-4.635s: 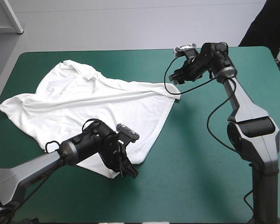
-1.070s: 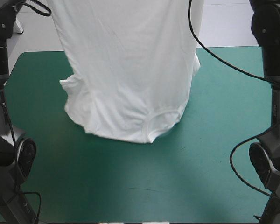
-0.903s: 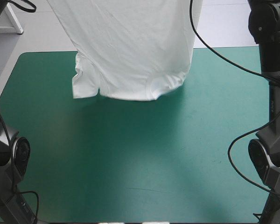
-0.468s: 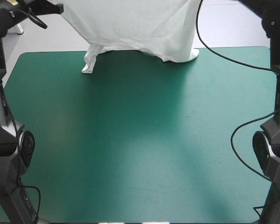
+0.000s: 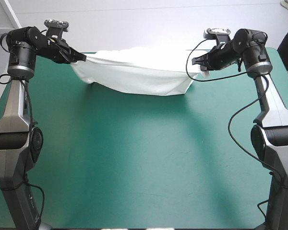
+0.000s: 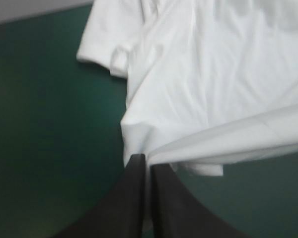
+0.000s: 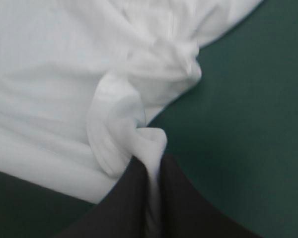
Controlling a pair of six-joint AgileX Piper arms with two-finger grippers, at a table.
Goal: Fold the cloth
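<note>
Nearest in the high view, the worktop (image 5: 144,163) shows its teal-green cover, and the two arms rise along its left and right sides, reaching toward the far edge. Farther on, close to that far edge, the white T-shirt (image 5: 134,76) is stretched between the two grippers as a wide band: its upper edge runs taut from one to the other, while its lower part sags in a shallow curve and lies on the cover. The left gripper (image 5: 81,58) is at the garment's left end, raised over the far left part of the worktop, and the right gripper (image 5: 196,62) is at its right end, raised over the far right part. In the left wrist view the two black fingers (image 6: 129,198) stand all but together, pinching a corner of the fabric between their tips. From that pinch the folds fan out ahead of the gripper, and beyond them a short sleeve lies on the cover. In the right wrist view the black fingers (image 7: 179,203) are likewise nearly closed, with a rolled bunch of white cloth running down between them. Just ahead of the tips the fabric gathers into a crumpled knot, and past that it opens into a broad white field, with the teal-green cover showing beside it
</note>
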